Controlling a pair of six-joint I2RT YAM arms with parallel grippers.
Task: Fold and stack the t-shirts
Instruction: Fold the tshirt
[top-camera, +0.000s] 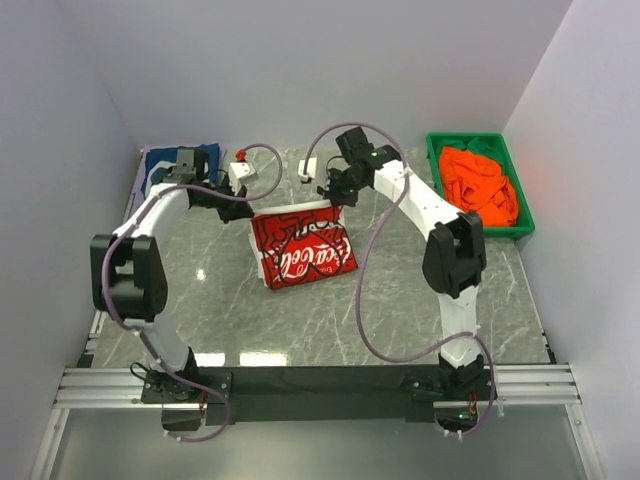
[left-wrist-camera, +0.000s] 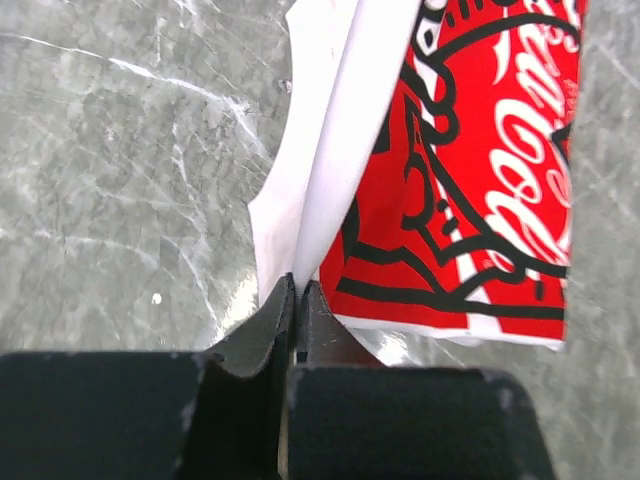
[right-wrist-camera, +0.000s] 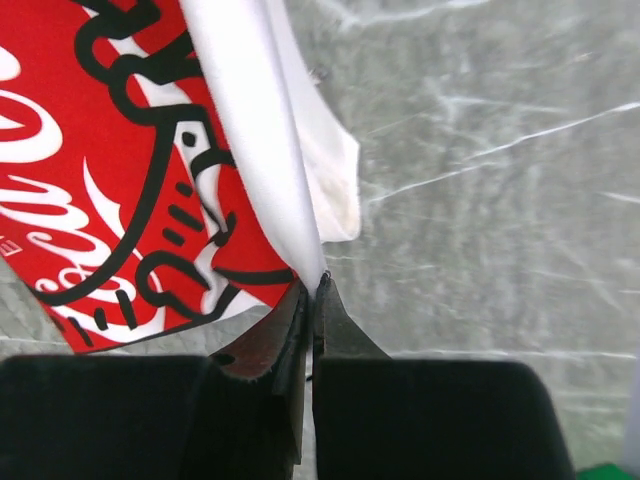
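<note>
Fold in progress on the red shirt (top-camera: 300, 250), mid worktop (top-camera: 200, 300): left tool (left-wrist-camera: 298, 290) and right tool (right-wrist-camera: 312, 290) are both clamped tight on its far edge. Navy shirt (top-camera: 160, 163) lies far left, apparently done; orange shirt (top-camera: 480, 185) waits in the bin (top-camera: 437, 170), far right.

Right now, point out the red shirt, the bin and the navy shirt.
red shirt (top-camera: 305, 255), top view, printed front.
bin (top-camera: 465, 140), top view, far rim.
navy shirt (top-camera: 158, 165), top view, bare left part.

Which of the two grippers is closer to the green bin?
Right. The right gripper grips the red t-shirt at the corner toward the green bin; the left gripper grips its farther corner.
</note>
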